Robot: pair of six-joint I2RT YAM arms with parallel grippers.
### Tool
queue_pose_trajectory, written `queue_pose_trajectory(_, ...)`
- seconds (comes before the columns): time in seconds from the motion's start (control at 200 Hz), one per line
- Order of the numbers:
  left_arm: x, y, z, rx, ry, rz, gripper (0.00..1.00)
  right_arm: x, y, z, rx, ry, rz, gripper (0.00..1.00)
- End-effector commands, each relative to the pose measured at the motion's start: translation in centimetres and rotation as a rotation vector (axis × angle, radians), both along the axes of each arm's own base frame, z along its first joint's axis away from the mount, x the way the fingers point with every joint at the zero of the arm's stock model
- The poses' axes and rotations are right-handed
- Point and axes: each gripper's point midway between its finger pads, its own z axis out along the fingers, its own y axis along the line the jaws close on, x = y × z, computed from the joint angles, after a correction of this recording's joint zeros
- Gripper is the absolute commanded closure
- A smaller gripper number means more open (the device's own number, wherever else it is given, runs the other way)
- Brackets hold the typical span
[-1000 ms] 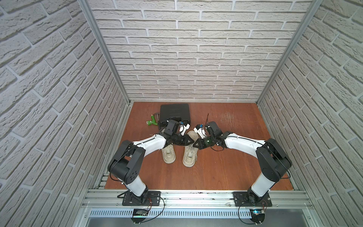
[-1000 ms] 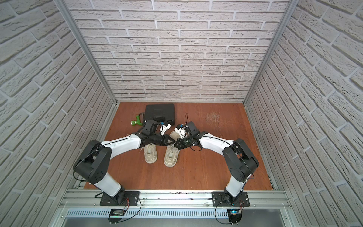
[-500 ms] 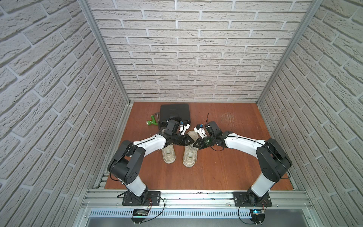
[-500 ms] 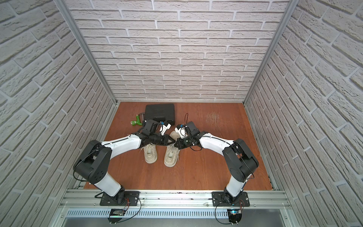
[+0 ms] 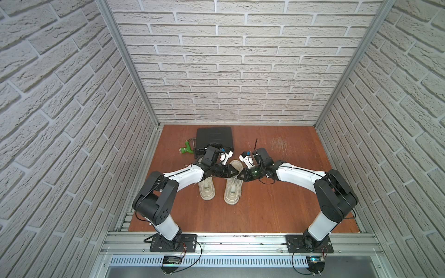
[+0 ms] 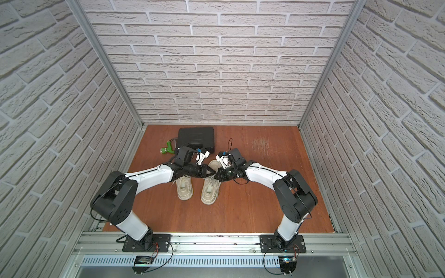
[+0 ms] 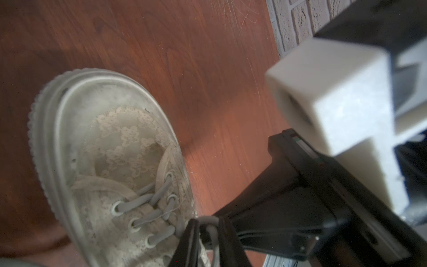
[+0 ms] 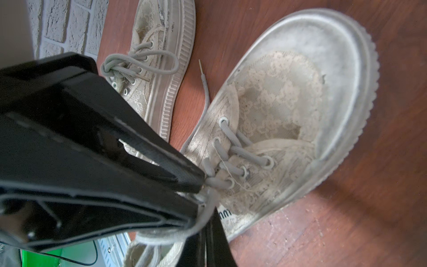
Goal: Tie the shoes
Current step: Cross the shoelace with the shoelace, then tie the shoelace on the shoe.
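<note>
Two worn beige shoes stand side by side on the wooden floor, toes toward the front rail. The left shoe (image 5: pixel 206 190) (image 8: pixel 161 46) has a knotted bow. Both grippers meet over the lacing of the right shoe (image 5: pixel 233 191) (image 7: pixel 111 143) (image 8: pixel 288 111). My left gripper (image 7: pixel 209 231) (image 5: pixel 236 173) has its jaws a little apart, with a loop of grey lace (image 7: pixel 211 225) lying loose in the gap. My right gripper (image 8: pixel 209 222) (image 5: pixel 241 177) is shut, with the lace (image 8: pixel 209 203) pinched at its tip. A free lace end (image 8: pixel 204 85) lies between the shoes.
A black plastic case (image 5: pixel 214 137) lies behind the shoes, with a green-handled tool (image 5: pixel 186 150) to its left. Brick walls close in three sides. An aluminium rail (image 5: pixel 240 237) runs along the front.
The left gripper's jaws have parted slightly around the lace. Both arms and both shoes stay where they were.
</note>
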Motion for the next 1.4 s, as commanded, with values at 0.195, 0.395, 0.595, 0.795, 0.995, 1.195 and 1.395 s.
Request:
queue_pose_trajectory(0.195,-1.0,-1.0,0.1,-0.043,0.010,-0.042,0.78,1.8,0.6,2.6,0.100,-0.056,-0.044,0.97)
queue_pose_trajectory(0.395,-1.0,-1.1,-0.2,-0.040,0.019,-0.044,0.78,1.8,0.7,3.0,0.114,-0.062,-0.039,0.97)
queue_pose_trajectory(0.595,-1.1,-1.1,-0.7,-0.028,0.028,-0.045,0.82,1.8,0.9,3.3,0.130,-0.066,-0.039,0.97)
queue_pose_trajectory(0.795,-1.1,-1.1,-0.7,-0.029,0.025,-0.048,0.96,1.8,0.8,2.9,0.119,-0.062,-0.044,0.97)
queue_pose_trajectory(0.995,-0.9,-0.7,-0.5,-0.024,0.017,-0.030,1.00,1.1,-1.0,2.4,0.024,-0.068,-0.050,0.78)
queue_pose_trajectory(1.195,-0.8,-0.2,-0.3,-0.013,0.005,-0.011,1.00,-1.1,-3.4,3.7,-0.040,-0.099,-0.051,0.58)
queue_pose_trajectory(1.395,-0.6,-0.3,-0.3,-0.018,0.000,-0.009,1.00,-3.8,-1.4,5.9,-0.044,-0.142,0.016,0.47)
